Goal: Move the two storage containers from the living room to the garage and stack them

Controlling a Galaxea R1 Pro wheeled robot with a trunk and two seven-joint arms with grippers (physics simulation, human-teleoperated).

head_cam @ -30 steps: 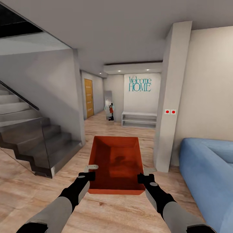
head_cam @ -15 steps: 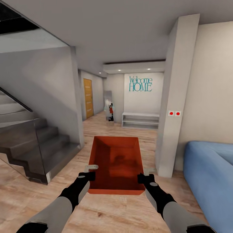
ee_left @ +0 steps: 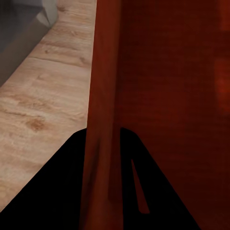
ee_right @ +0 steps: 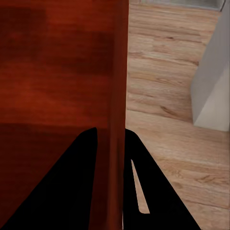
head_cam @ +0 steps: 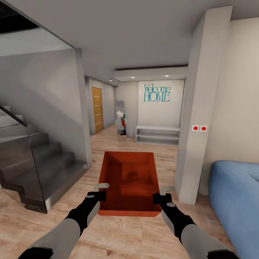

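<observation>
Evidently only one orange-red, open-topped rectangular storage container with plain thin walls is in sight, carried out in front of the robot above the light wood plank floor, level and with its open side up. The left gripper pinches the container's left wall near the near corner, and the right gripper pinches the right wall at the matching spot. In the left wrist view the thin red wall runs straight between the two dark fingers, one inside the bin and one outside; the right wrist view shows the same, the wall clamped between its fingers.

The bin looks empty, so it is probably light. Its walls seem thin and smooth, which suggests some flex and a slippery surface; a pinch on the rim alone could let it swing or slide if the base turns sharply. Taking hold on both long sides at once, opposite each other as now, seems the sound choice, since it keeps the bin from tilting.

By count: one container, two grippers, both closed on it. Around the robot stand one grey staircase with a glass side panel on the left, one white pillar bearing two red dots, one blue sofa on the right, one orange-wood door down the hall, one low white shelf bench, and one teal "Welcome HOME" sign on the far wall.
</observation>
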